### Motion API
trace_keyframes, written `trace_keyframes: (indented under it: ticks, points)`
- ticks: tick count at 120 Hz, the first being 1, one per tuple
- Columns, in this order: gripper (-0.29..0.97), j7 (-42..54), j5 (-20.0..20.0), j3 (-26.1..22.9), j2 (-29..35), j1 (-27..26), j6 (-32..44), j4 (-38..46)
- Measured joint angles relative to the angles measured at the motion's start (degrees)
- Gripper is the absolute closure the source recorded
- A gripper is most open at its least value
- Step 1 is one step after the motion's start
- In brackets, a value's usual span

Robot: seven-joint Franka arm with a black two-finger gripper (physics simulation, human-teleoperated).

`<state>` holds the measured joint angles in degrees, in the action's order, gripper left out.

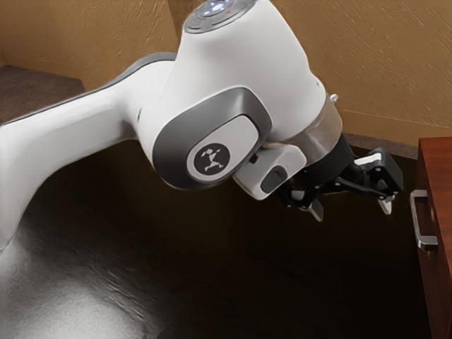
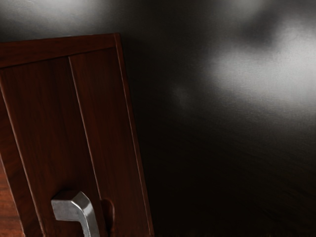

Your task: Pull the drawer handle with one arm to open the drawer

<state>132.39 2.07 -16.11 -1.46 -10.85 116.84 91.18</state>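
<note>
At three o'clock in the exterior view, the reddish-brown wooden drawer front (image 1: 439, 268) is showing smooth satin grain; its angular silver metal handle (image 1: 419, 220) is gleaming. The dark table top (image 1: 141, 282) is reflecting glossily; the white plastic arm shell (image 1: 240, 63) is shining.

**A:** You'll see the glossy white robot arm (image 1: 240, 63) has mid-grey joint caps. One cap bears a dark grey disc with a small white figure.

**B:** And its black two-finger gripper (image 1: 351, 208)?

**A:** Black throughout, apart from the pale grey fingertips (image 1: 316, 210).

**B:** The furniture on your right?

**A:** The reddish-brown wooden drawer cabinet (image 1: 439, 183) (image 2: 54, 113) has a fine, darker streaked grain. Its angular brushed-metal handle (image 1: 422, 220) (image 2: 74, 207) is silver-grey.

**B:** And around it?

**A:** You have a near-black glossy table (image 1: 212, 282) (image 2: 222, 173) with soft whitish patches of sheen. Beyond it is a mottled ochre-tan plaster wall (image 1: 381, 56) above an ochre-tan skirting strip (image 1: 388, 145).
</note>
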Motion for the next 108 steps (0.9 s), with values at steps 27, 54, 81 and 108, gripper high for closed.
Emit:
trace_keyframes:
  ticks: [27, 54, 81, 108]
  points:
    - [0.0, 0.14, 0.05, -0.23, -1.69, -2.16, 2.29, -0.32]
    - [0.01, 0.24, 0.16, -0.26, -3.88, -4.84, 3.45, -0.7]
    - [0.04, 0.26, 0.25, -0.24, -6.18, -4.07, 3.95, -2.8]
    - [0.1, 0.23, 0.5, -0.01, -6.96, -2.62, 4.22, -3.78]
